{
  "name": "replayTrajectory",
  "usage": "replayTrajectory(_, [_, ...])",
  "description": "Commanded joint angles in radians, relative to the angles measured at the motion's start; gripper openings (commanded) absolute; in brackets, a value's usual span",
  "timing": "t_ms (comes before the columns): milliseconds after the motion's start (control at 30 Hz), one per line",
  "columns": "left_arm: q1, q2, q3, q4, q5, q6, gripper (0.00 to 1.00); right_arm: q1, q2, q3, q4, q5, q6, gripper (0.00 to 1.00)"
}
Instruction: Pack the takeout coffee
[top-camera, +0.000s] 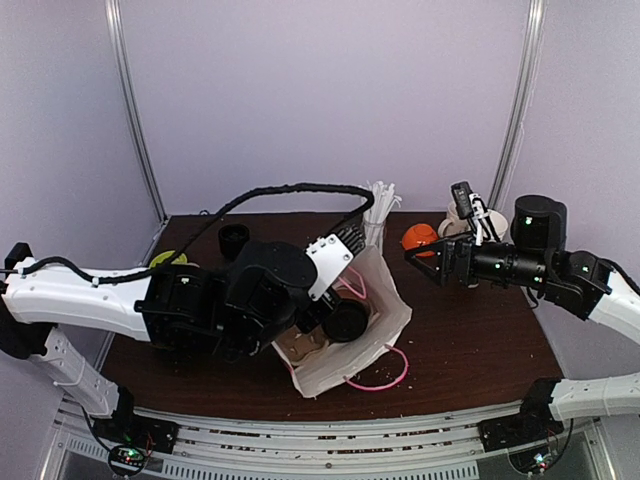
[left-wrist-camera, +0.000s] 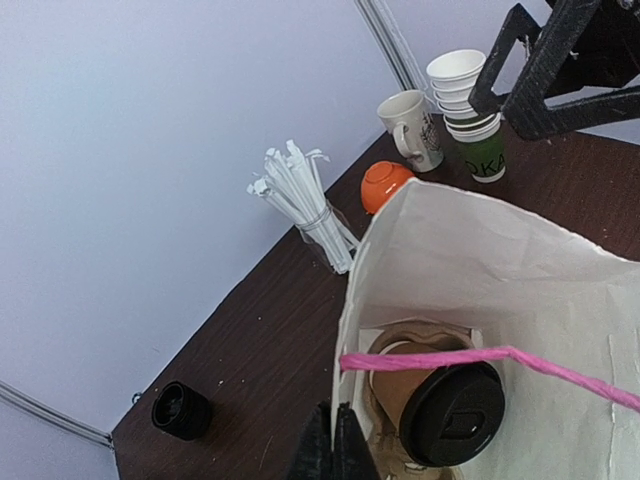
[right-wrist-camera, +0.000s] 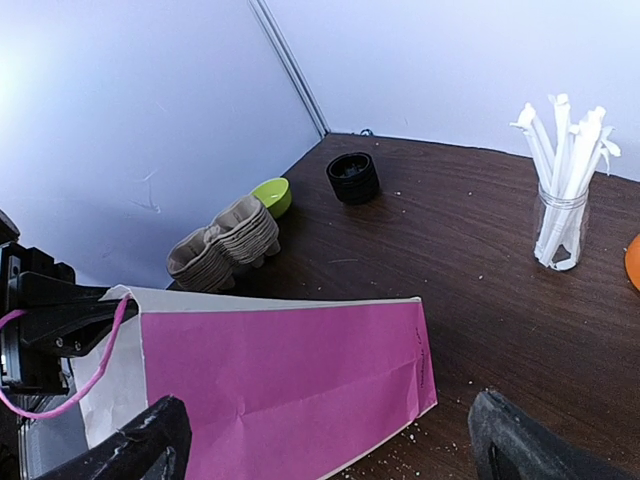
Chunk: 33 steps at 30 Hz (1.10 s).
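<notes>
Much bare table (top-camera: 480, 340) at lower right of top view, btwn bag (top-camera: 385, 300) and right gripper (top-camera: 420, 260), which is spread wide w/ nothing in it, apart from bag. Straw jar (top-camera: 377, 215) sits just behind bag's far edge. Left gripper (left-wrist-camera: 332, 445) is pinched tight on bag's left rim. Takeout coffee (left-wrist-camera: 445, 410) is inside bag, in cardboard carrier (left-wrist-camera: 420, 335), w/ pink handle (left-wrist-camera: 500, 358) stretched across bag mouth over it. Cup is tilted: in left wrist view its long axis runs upper left to lower right, lid end at lower right.
</notes>
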Motion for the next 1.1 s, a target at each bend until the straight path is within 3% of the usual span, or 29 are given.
replayTrajectory(0, [-0.005, -0.015, 0.007, 0.064, -0.041, 0.005, 0.00, -0.004, -0.003, 0.003, 0.025, 0.078, 0.008, 1.00])
replayTrajectory(333, [-0.037, -0.036, -0.029, 0.068, -0.020, -0.049, 0.00, -0.005, -0.026, -0.028, 0.061, 0.255, 0.040, 1.00])
replayTrajectory(1067, [-0.095, -0.039, -0.038, 0.053, 0.093, -0.164, 0.00, -0.008, 0.018, -0.060, 0.088, 0.267, 0.041, 1.00])
